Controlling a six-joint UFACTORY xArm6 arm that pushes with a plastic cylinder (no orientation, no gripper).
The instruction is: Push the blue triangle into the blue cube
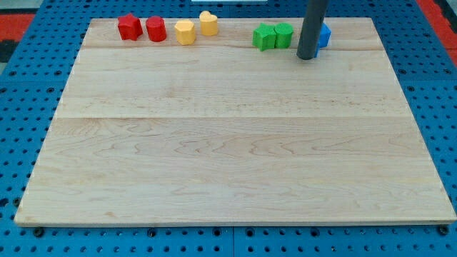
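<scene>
My tip (307, 56) rests on the wooden board near the view's top right. Right behind the rod, a sliver of blue (325, 36) shows on its right side. This is where the blue cube stood; the blue triangle is hidden by the rod or merged with that blue patch, and I cannot tell them apart. The tip is just left of and below the blue patch, touching or nearly touching it.
Along the board's top edge stand two green blocks (273, 36), a yellow heart-like block (208, 23), a yellow hexagonal block (185, 32) and two red blocks (142, 28). The wooden board (228, 143) lies on a blue pegboard.
</scene>
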